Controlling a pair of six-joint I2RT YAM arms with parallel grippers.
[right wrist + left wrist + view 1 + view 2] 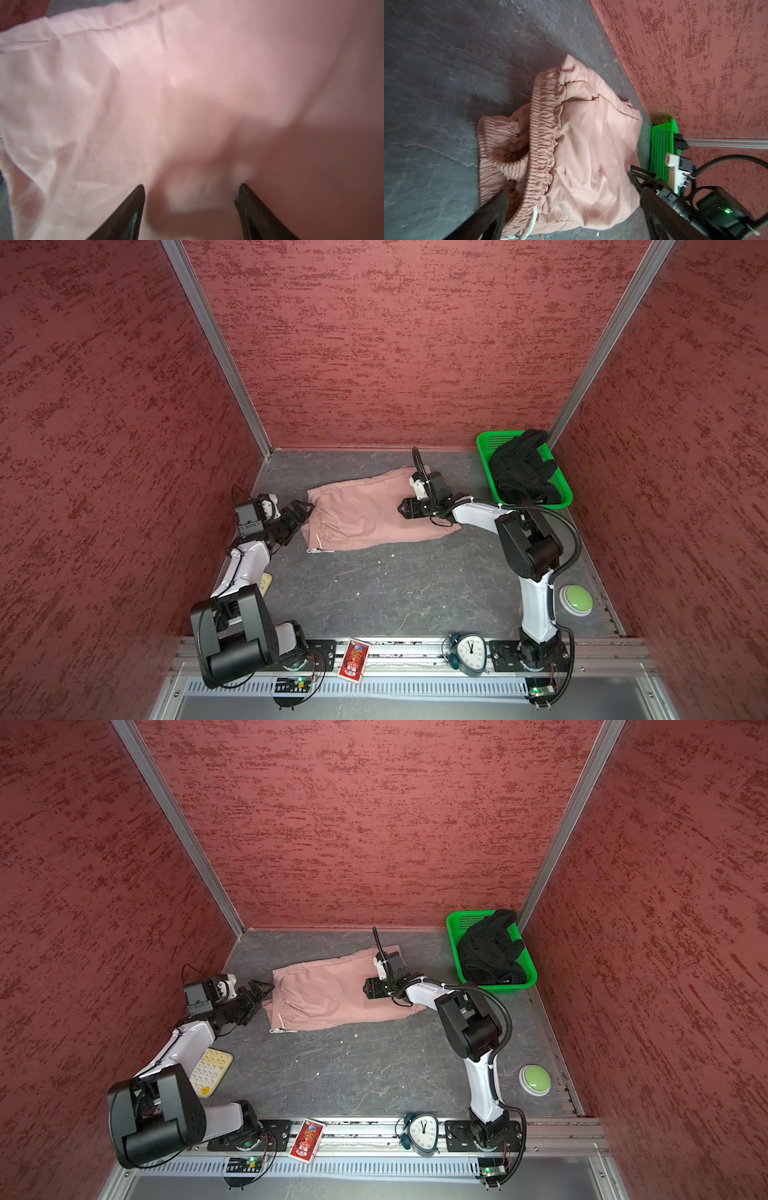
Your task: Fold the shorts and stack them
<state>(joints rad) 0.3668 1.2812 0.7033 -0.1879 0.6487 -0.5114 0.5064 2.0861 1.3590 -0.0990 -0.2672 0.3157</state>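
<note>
The dusty pink shorts (365,516) (332,996) lie spread on the dark table toward the back, with the gathered waistband (542,133) at their left end. My left gripper (306,512) (576,190) stands open just left of that waistband, its jaws wide apart and holding nothing. My right gripper (405,508) (191,186) hangs low over the right half of the pink shorts. Its jaws are apart, with a blurred hump of pink cloth between them. The black shorts (521,472) (490,952) sit crumpled in the green basket (498,441).
The green basket (467,921) stands in the back right corner against the red walls. A green dome button (575,599) sits at the right edge. A clock (469,651) and a red card box (354,657) rest on the front rail. A cream keypad (210,1071) lies by the left arm.
</note>
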